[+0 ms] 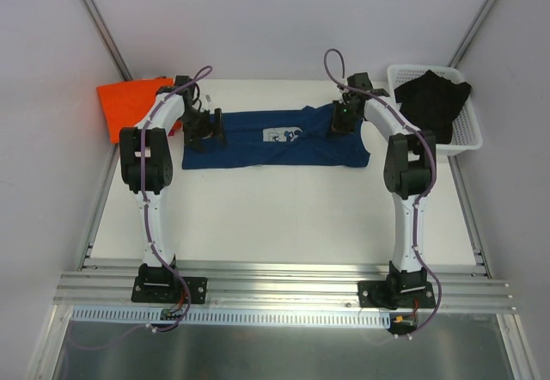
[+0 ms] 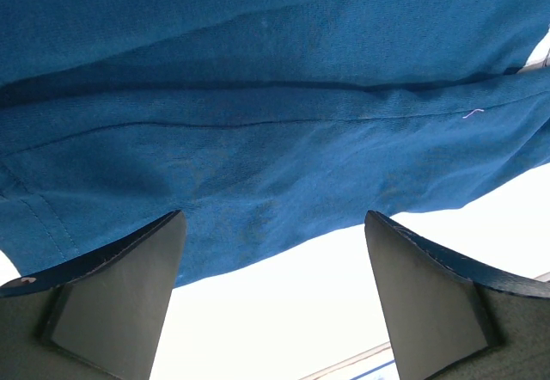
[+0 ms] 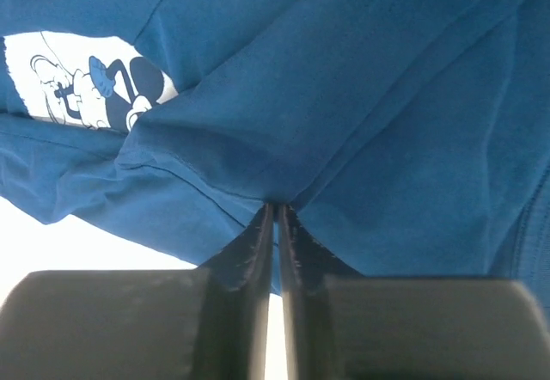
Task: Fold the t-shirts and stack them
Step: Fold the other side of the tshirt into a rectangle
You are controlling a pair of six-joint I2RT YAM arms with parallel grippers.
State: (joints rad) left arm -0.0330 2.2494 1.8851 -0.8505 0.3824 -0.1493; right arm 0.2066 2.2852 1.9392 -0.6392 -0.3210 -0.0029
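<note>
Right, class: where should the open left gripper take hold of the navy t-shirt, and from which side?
Probably the free edge at its left end, from above. The navy t-shirt lies flat as a long strip, that edge sits just under the open left gripper, and the right gripper pinches a fold at the other end.
</note>
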